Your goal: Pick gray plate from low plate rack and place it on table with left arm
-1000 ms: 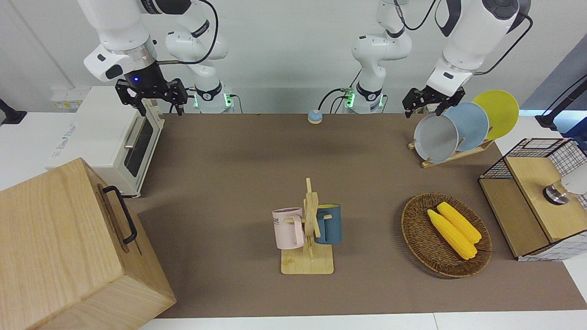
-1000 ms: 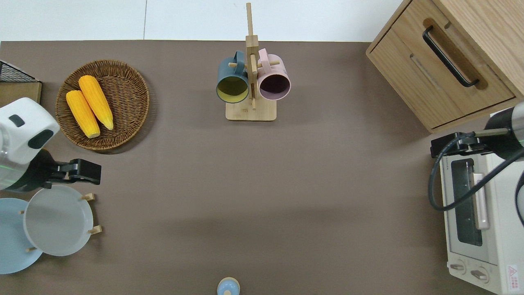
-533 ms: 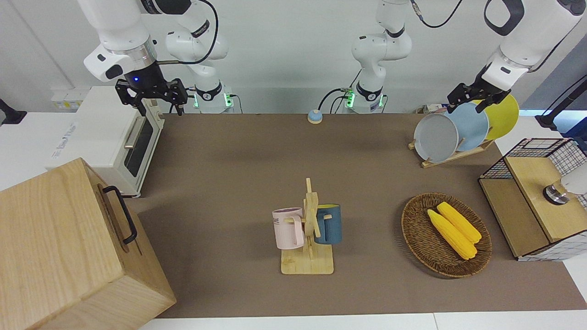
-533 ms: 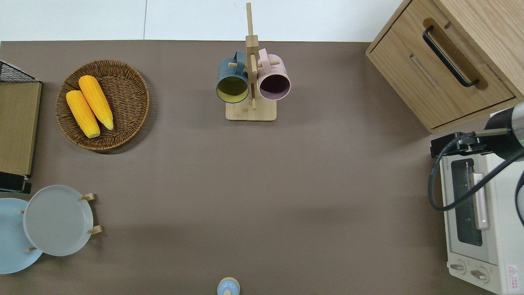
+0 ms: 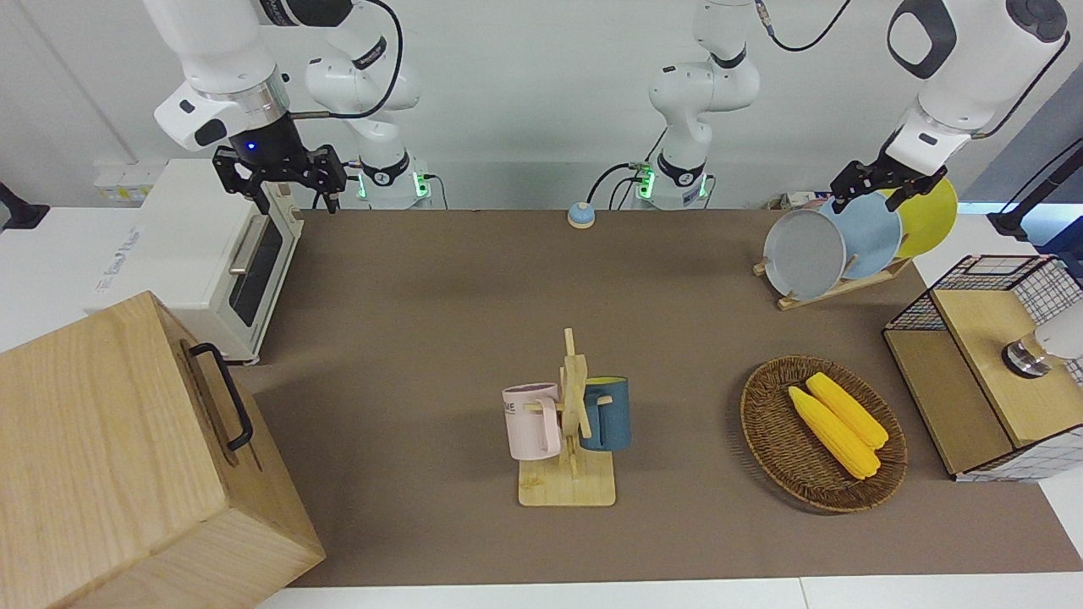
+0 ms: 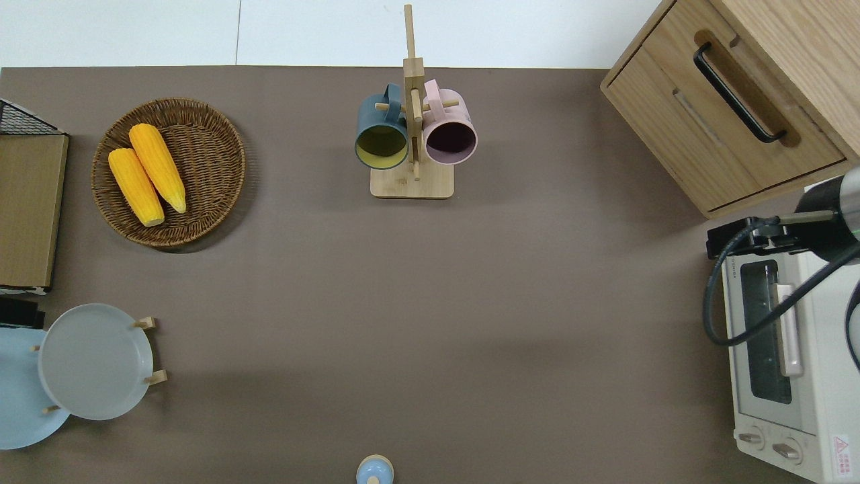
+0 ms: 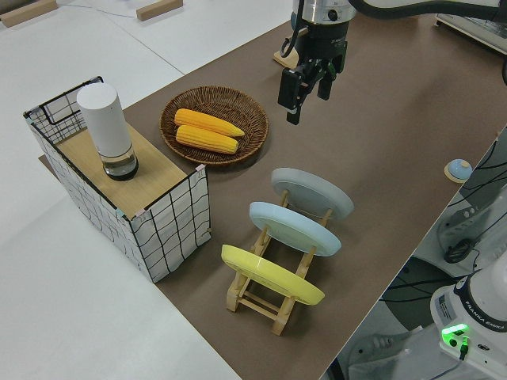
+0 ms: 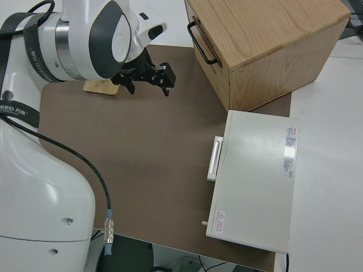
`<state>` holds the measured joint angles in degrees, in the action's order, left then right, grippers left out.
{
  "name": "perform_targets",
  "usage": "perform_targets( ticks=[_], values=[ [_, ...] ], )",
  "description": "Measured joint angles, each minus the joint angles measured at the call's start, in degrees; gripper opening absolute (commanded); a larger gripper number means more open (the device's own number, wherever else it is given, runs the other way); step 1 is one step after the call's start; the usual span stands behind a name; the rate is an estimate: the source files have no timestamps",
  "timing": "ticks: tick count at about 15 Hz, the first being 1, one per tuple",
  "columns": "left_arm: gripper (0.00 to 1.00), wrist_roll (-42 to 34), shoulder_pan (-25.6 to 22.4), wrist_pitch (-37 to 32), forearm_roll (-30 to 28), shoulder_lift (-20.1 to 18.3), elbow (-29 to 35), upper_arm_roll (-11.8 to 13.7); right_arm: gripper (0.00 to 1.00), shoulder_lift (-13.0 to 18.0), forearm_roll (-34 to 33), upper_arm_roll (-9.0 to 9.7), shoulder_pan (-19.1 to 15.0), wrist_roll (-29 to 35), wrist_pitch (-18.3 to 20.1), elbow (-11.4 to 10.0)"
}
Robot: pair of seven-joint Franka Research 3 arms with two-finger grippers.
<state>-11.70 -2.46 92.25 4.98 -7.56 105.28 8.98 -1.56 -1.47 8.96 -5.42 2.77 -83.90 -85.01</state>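
The gray plate (image 5: 804, 254) (image 6: 94, 361) (image 7: 313, 192) leans in the low plate rack (image 5: 846, 283) (image 7: 255, 299), the slot nearest the table's middle. A light-blue plate (image 5: 871, 233) and a yellow plate (image 5: 929, 216) stand in the other slots. My left gripper (image 5: 867, 196) (image 7: 306, 101) hangs open and empty in the air. The overhead view shows only a black sliver of this gripper (image 6: 19, 313) at the picture's edge, just off the gray plate's rim and apart from it. The brown table (image 5: 423, 296) is bare beside the rack. My right gripper (image 5: 292, 199) (image 8: 148, 85) is parked and open.
A wicker basket (image 5: 766, 440) with two corn cobs lies farther from the robots than the rack. A wire-sided box (image 5: 973, 397) stands at the left arm's end. Mid-table stands a mug tree (image 5: 568, 423). A toaster oven (image 5: 203, 254) and a wooden cabinet (image 5: 110, 457) fill the right arm's end.
My left gripper has swung away from over the gray plate's rim toward the left arm's end of the table, nearly out of the overhead view. The gray plate stays in the rack.
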Motion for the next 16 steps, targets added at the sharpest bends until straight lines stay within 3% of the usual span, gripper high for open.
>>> perform_targets(
  ticks=[5,16],
  values=[
    [1.00,0.00,-0.28,8.58,2.32,-5.85,12.16,0.25,0.983,0.00,0.00,0.00,0.00,0.00,0.00,0.00],
    [1.00,-0.13,-3.20,21.56,2.65,-7.75,25.42,0.44,0.983,0.00,0.00,0.00,0.00,0.00,0.00,0.00]
  ],
)
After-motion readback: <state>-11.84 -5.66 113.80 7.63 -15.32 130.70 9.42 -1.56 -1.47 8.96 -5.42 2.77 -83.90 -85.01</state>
